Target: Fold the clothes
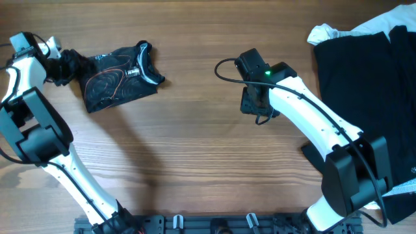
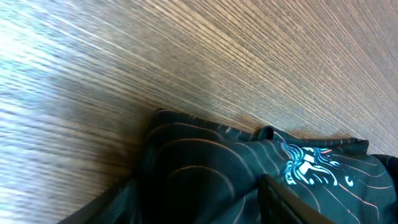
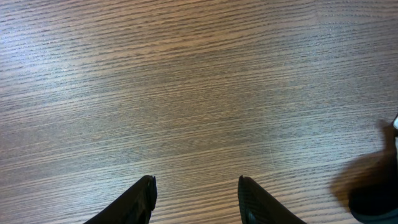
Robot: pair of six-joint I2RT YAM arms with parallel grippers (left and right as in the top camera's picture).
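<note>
The black jersey (image 1: 117,78) with thin orange-red wavy lines lies folded in a small bundle at the table's far left, its pale collar trim pointing right. My left gripper (image 1: 65,65) sits at the jersey's bunched left edge. In the left wrist view its fingers (image 2: 193,205) stand wide apart with jersey cloth (image 2: 217,162) between them, and a light blue logo shows at the right. My right gripper (image 1: 255,104) hovers over bare wood near the table's middle. In the right wrist view it (image 3: 196,186) is open and empty.
A pile of black clothes (image 1: 364,71) covers the right side of the table, with a white garment (image 1: 331,31) poking out at its top left. A black cable loops off the right arm near the wrist.
</note>
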